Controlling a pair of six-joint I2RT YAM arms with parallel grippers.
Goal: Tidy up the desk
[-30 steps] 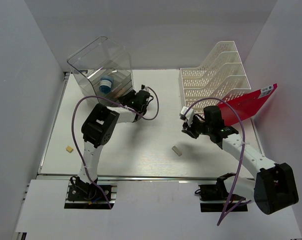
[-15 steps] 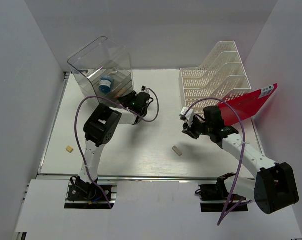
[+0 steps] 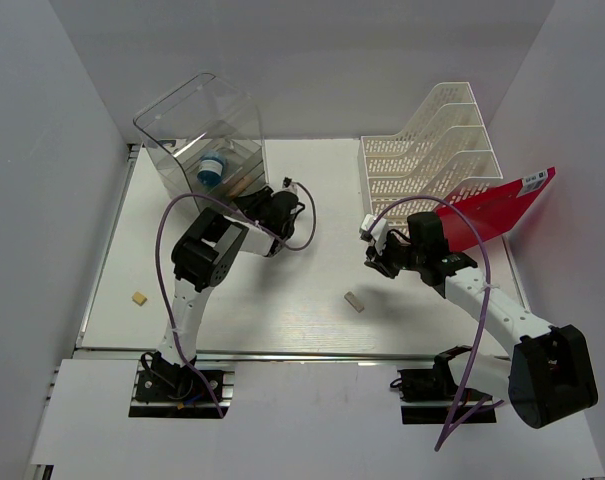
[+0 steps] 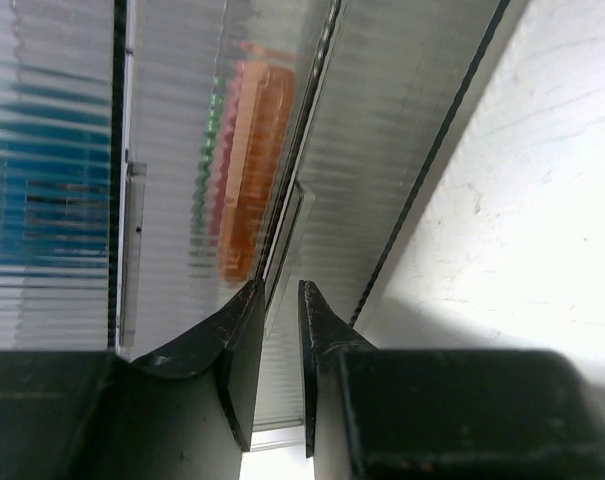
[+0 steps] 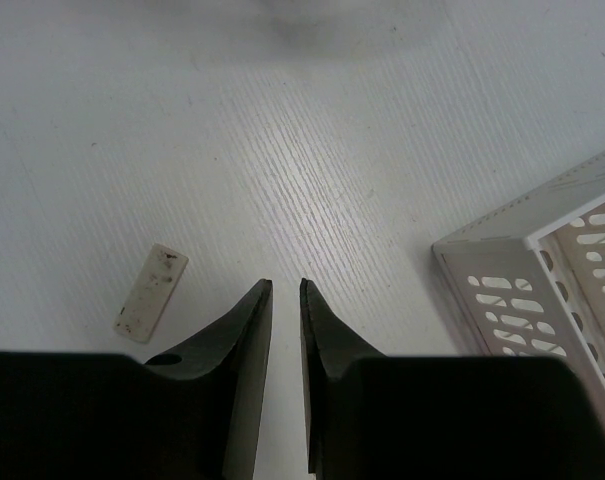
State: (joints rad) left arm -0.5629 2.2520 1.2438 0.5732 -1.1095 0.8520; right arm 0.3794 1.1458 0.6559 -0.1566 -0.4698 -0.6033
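Note:
The white desk (image 3: 282, 285) holds a clear plastic drawer box (image 3: 207, 145) at the back left, with a blue item (image 3: 212, 168) and an orange item (image 4: 250, 165) inside. My left gripper (image 3: 260, 203) is at the box's front. In the left wrist view its jaws (image 4: 275, 290) stand nearly shut, with the box's clear ribbed front lip (image 4: 285, 235) between them. My right gripper (image 3: 375, 258) hovers low over the bare desk (image 5: 282, 120); its jaws (image 5: 286, 285) are nearly shut and empty. A white eraser (image 3: 354, 300) lies to its left in the right wrist view (image 5: 152, 292).
A white slotted file rack (image 3: 432, 150) stands at the back right; its corner shows in the right wrist view (image 5: 542, 280). A red folder (image 3: 492, 210) leans beside it. A small tan piece (image 3: 138, 297) lies near the left edge. A silver rail (image 3: 282, 352) runs along the near edge.
My left gripper has shifted slightly toward the near left, staying at the box's front. The right arm has not moved.

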